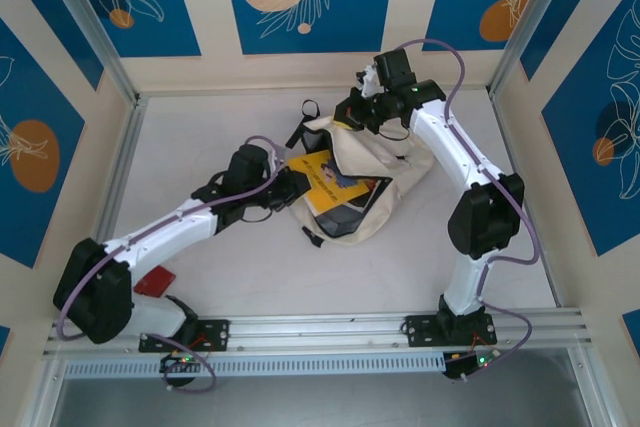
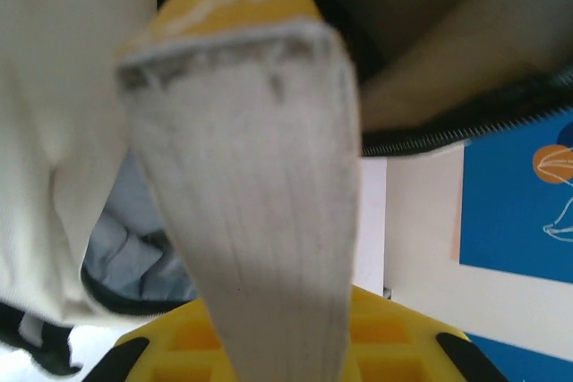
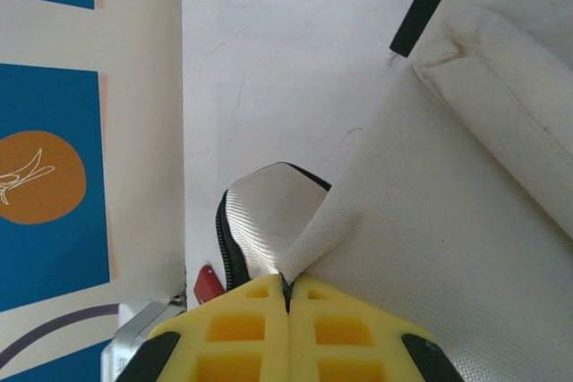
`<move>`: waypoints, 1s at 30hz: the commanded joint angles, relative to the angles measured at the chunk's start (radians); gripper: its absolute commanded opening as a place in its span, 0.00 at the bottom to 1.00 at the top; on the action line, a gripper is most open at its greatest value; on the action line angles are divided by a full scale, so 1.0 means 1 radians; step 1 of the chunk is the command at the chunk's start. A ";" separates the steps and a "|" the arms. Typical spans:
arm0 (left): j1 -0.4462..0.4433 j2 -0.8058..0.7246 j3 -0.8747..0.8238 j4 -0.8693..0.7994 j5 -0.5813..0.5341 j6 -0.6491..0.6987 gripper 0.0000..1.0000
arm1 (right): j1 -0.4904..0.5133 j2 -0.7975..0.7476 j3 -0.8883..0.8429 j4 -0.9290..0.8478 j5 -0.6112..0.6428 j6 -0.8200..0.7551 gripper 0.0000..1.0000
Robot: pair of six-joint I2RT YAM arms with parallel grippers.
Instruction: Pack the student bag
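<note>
The student bag (image 1: 404, 171), cream with black straps, lies on the table's middle with its mouth facing left. A yellow book (image 1: 330, 177) sticks out of that mouth, partly inside. My left gripper (image 1: 288, 187) is shut on the book's near end. In the left wrist view the book's grey page edge (image 2: 255, 185) runs up from between my yellow fingers (image 2: 394, 333), with bag cloth (image 2: 54, 123) on the left. My right gripper (image 1: 353, 115) holds the bag's far upper edge. Its fingers (image 3: 242, 328) are pressed together on a pinched fold of the cream fabric (image 3: 430, 221).
A small red flat object (image 1: 155, 281) lies on the table near the left arm's base, and its corner (image 3: 208, 282) peeks out in the right wrist view. Black straps (image 1: 300, 127) trail from the bag's far left. Metal rails and walls bound the table.
</note>
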 commanded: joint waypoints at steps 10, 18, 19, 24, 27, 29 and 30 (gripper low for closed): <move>-0.200 0.204 0.103 0.251 -0.422 -0.152 0.00 | -0.029 -0.107 -0.078 0.053 -0.045 0.033 0.00; -0.238 0.380 0.178 0.293 -0.479 -0.272 0.00 | -0.041 -0.135 -0.131 0.061 -0.044 0.044 0.00; -0.239 0.398 0.187 0.300 -0.471 -0.279 0.03 | -0.043 -0.138 -0.138 0.064 -0.044 0.051 0.00; -0.238 0.468 0.226 0.295 -0.443 -0.304 0.11 | -0.049 -0.142 -0.160 0.078 -0.050 0.070 0.00; -0.230 0.493 0.244 0.276 -0.411 -0.304 0.14 | -0.051 -0.144 -0.171 0.085 -0.048 0.079 0.00; -0.229 0.497 0.256 0.244 -0.400 -0.293 0.20 | -0.053 -0.145 -0.178 0.087 -0.046 0.083 0.00; -0.227 0.493 0.257 0.232 -0.398 -0.288 0.24 | -0.054 -0.144 -0.180 0.087 -0.046 0.085 0.00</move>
